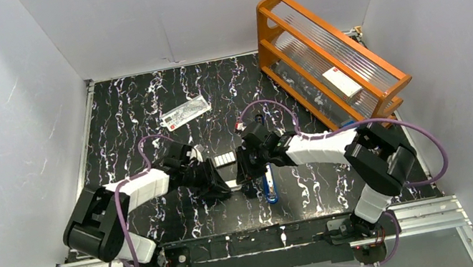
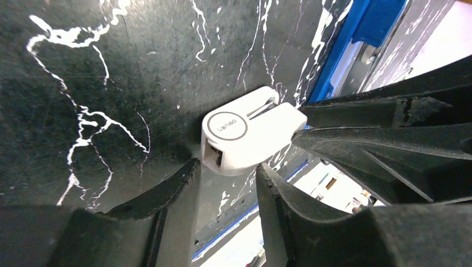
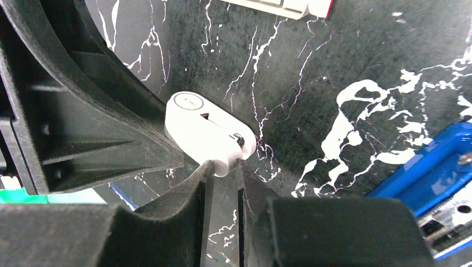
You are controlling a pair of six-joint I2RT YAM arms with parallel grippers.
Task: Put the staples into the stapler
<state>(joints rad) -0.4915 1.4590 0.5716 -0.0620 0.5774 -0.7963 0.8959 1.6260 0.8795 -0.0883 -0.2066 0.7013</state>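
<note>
The blue stapler (image 1: 269, 187) lies on the black marbled table near the front, just right of both grippers; its blue body also shows in the left wrist view (image 2: 359, 30) and the right wrist view (image 3: 431, 167). The grey staples (image 1: 224, 159) lie flat just behind the grippers. My left gripper (image 1: 221, 181) and right gripper (image 1: 248, 175) meet over a small white oblong gadget (image 2: 245, 133). The left gripper (image 2: 225, 169) is shut on its round end. The right gripper (image 3: 222, 164) is part open around the opposite end (image 3: 209, 130).
A red-and-white cardboard box (image 1: 185, 113) lies further back on the left. An orange rack with clear panels (image 1: 325, 53) leans at the back right. White walls close in the table on three sides.
</note>
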